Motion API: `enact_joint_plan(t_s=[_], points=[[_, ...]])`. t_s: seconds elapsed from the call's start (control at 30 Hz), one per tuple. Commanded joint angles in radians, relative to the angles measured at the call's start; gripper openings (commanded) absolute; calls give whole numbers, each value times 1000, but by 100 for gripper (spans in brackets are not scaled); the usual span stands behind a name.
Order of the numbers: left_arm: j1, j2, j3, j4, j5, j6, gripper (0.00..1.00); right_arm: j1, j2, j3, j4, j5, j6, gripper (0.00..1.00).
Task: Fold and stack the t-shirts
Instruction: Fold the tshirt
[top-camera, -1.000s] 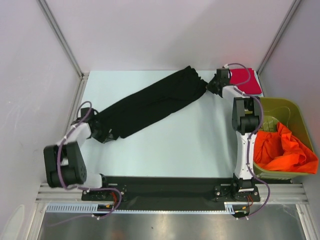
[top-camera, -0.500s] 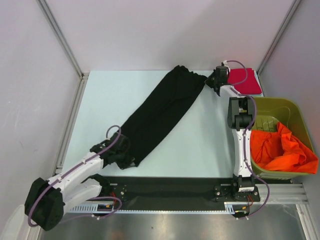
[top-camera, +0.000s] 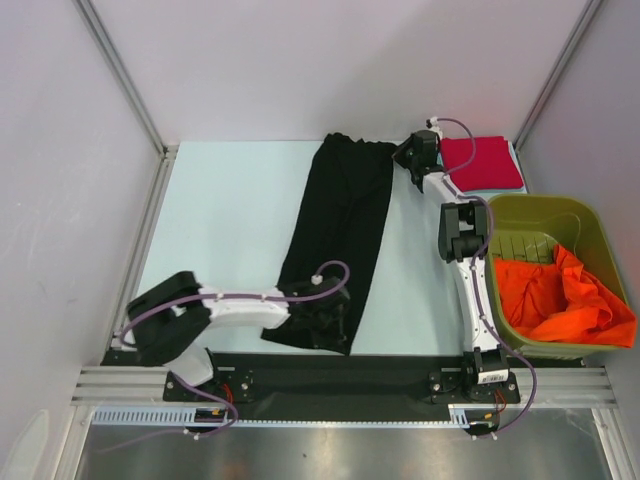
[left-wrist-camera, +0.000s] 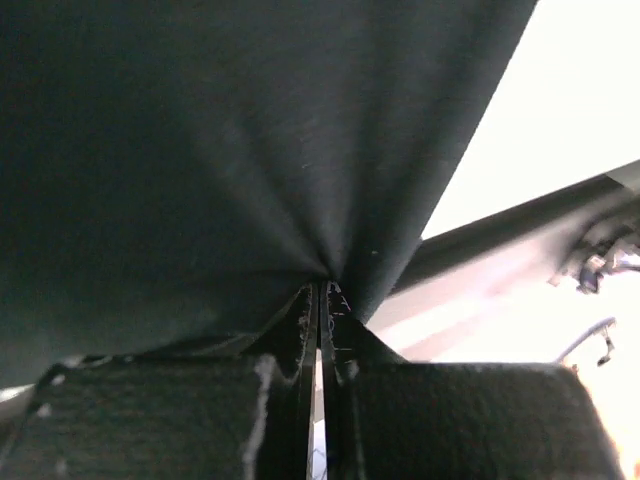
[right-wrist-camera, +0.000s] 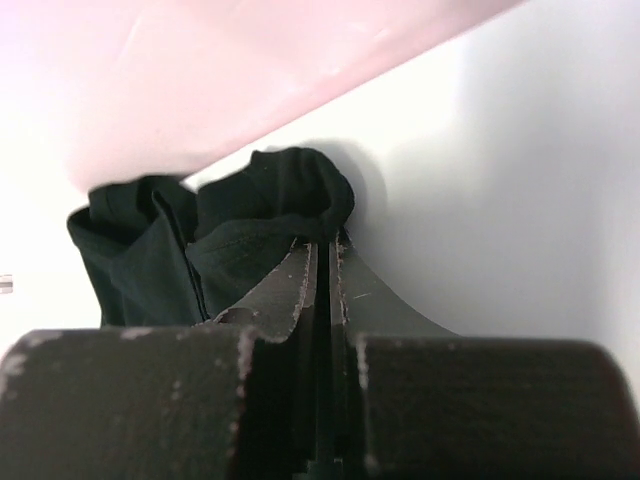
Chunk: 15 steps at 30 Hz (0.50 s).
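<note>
Black t-shirt (top-camera: 335, 240): long folded strip on the bench (top-camera: 220, 220), swung from its earlier diagonal to lie near-to-far, likely squared for the next fold. Left fingers (left-wrist-camera: 292, 335) clamped on its near end; right fingers (right-wrist-camera: 285, 285) clamped on its far end. Red t-shirt (top-camera: 483, 163), folded, far right; orange t-shirt (top-camera: 560, 300) in bin (top-camera: 545, 212). No writing legible; chest side possibly hidden.

A stretched t-shirt (top-camera: 335, 240) runs from far edge to near edge of the table (top-camera: 220, 220); rightward, a folded t-shirt (top-camera: 485, 163) lies behind the bin (top-camera: 548, 212), which holds seemingly another t-shirt (top-camera: 560, 300)
</note>
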Motion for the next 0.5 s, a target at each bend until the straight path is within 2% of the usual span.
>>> enact_joint_plan(t_s=[0.0,0.1,0.13,0.2,0.23,0.27,0.3,0.4,0.47], points=[[-44,135,108,192,128,70,0,3,39,77,80,26,33,0],[-71,215,193,266,199,109,3,1,71,126,76,24,33,0],[-93,224,223,259,211,134,17,1,79,160,56,21,30,0],[-104,224,288,214,210,224,38,-2,86,178,33,10,8,2],[-102,180,291,194,202,252,53,-5,82,183,5,7,-2,14],[-101,149,290,180,164,278,59,-8,64,178,-10,3,-14,19],[-87,123,285,154,158,327,63,-13,56,175,-21,-6,-41,22],[-40,22,290,37,158,419,74,-36,19,171,-92,-22,-83,42],[0,-86,281,-48,119,447,75,-55,-13,127,-139,-23,-106,46]])
